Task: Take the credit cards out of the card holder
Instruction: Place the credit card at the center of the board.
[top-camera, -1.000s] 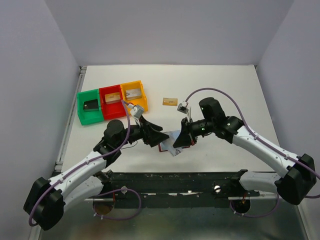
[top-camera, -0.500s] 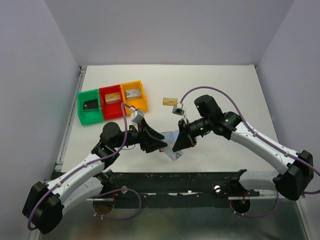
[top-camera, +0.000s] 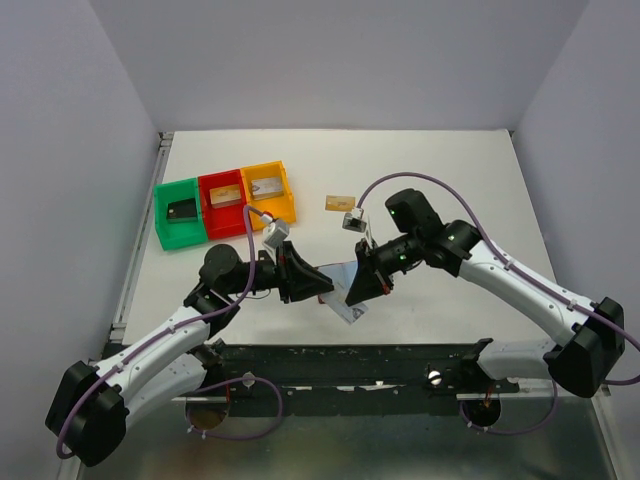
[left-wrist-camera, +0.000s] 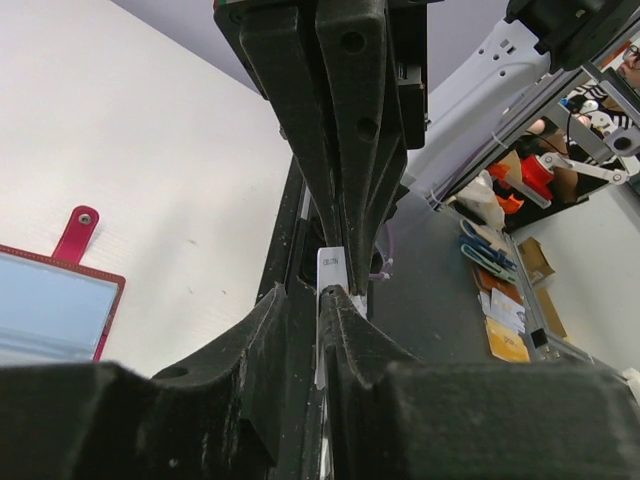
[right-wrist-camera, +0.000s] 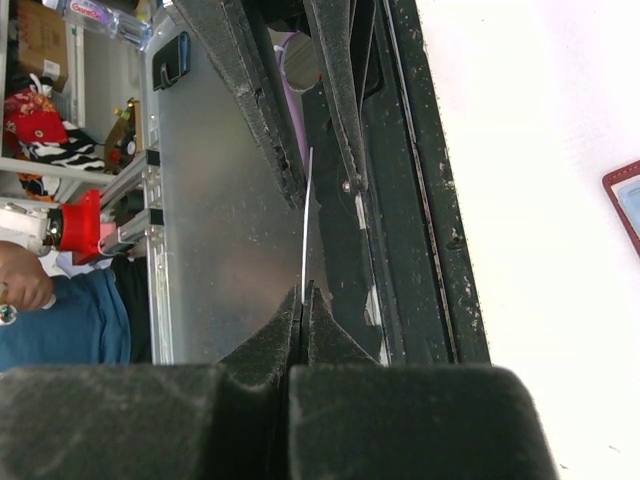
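A thin silver-grey credit card (left-wrist-camera: 331, 268) hangs edge-on between both grippers well above the table. My left gripper (left-wrist-camera: 325, 295) is closing on one end of it. At the opposite end my right gripper (right-wrist-camera: 303, 292) is shut on the same card (right-wrist-camera: 305, 220). In the top view the left gripper (top-camera: 325, 287) and right gripper (top-camera: 352, 295) meet tip to tip at the table's near middle. The maroon card holder (left-wrist-camera: 55, 305) lies open on the table below them, light blue pockets up, snap tab (left-wrist-camera: 78, 226) out. Its corner (right-wrist-camera: 626, 200) shows in the right wrist view.
A gold card (top-camera: 340, 203) lies on the table behind the grippers. At the back left stand a green tray (top-camera: 170, 232), a red tray (top-camera: 222, 223) and a yellow tray (top-camera: 290, 205), each with a card inside. The black base rail (top-camera: 350, 352) runs along the near edge.
My left gripper has shifted slightly towards the near edge and its jaws have nearly closed onto the card. The right gripper has shifted slightly towards the near edge, still shut.
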